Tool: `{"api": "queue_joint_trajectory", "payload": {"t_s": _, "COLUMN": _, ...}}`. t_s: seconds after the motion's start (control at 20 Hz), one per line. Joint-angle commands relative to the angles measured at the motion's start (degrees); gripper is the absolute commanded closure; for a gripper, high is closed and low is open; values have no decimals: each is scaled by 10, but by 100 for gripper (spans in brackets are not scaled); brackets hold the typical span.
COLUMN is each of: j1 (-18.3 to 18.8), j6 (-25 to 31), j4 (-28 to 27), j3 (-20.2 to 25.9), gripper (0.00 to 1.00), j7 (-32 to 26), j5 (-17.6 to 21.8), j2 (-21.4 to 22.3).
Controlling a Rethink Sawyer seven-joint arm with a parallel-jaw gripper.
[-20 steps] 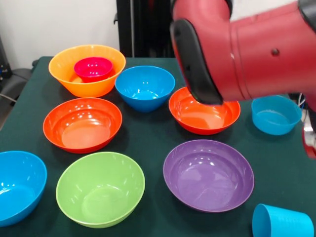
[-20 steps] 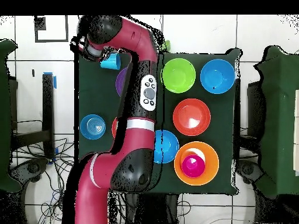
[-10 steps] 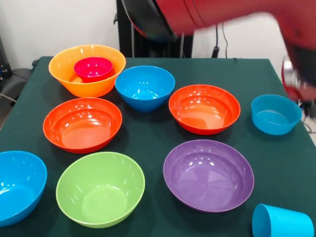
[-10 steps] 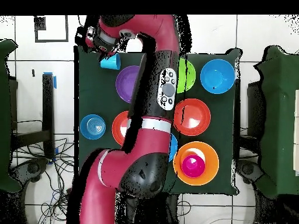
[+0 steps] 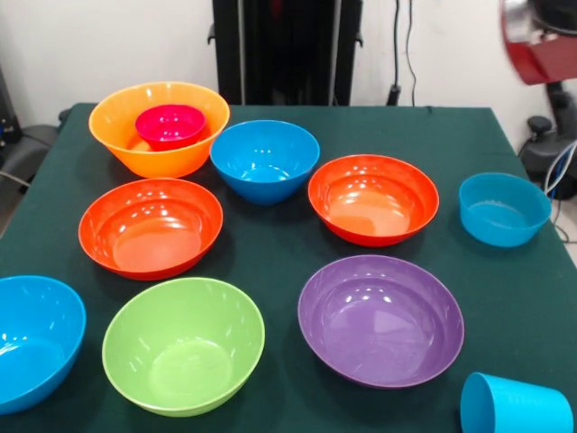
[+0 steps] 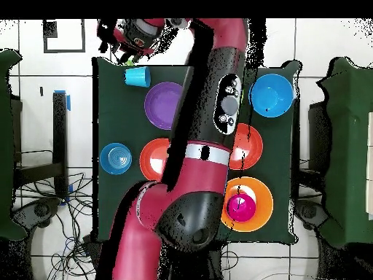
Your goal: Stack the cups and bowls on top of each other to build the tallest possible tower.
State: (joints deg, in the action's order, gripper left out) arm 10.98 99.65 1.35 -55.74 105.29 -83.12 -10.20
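Overhead view shows you the arm (image 6: 218, 109) stretched across the green surface (image 6: 120, 109), with its pincer (image 6: 135, 36) past the surface's edge, just beyond the light-blue tumbler (image 6: 137, 76); whether the pincer is open or closed you cannot tell. That tumbler lies on its side just beside the purple bowl (image 6: 163, 105), touching nothing. In the front view, take the purple bowl (image 5: 380, 319) as your landmark: the tumbler (image 5: 516, 405) lies below and to its right, the lime green bowl (image 5: 183, 345) sits to its left, and a red-orange bowl (image 5: 373, 198) stands just above it. The small pale-blue bowl (image 5: 503, 208) is up and to its right, alone near the surface's edge. Well up and to the left, the small magenta bowl (image 5: 170, 125) rests inside the large yellow-orange bowl (image 5: 159, 129).
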Motion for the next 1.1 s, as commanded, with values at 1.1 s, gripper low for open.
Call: {"api": "queue_joint_trajectory", "payload": {"t_s": 1.1, "j1": 64, "j6": -194, "j4": -29, "j3": -136, "gripper": 0, "j7": -457, "j5": -147, "j2": -191}}
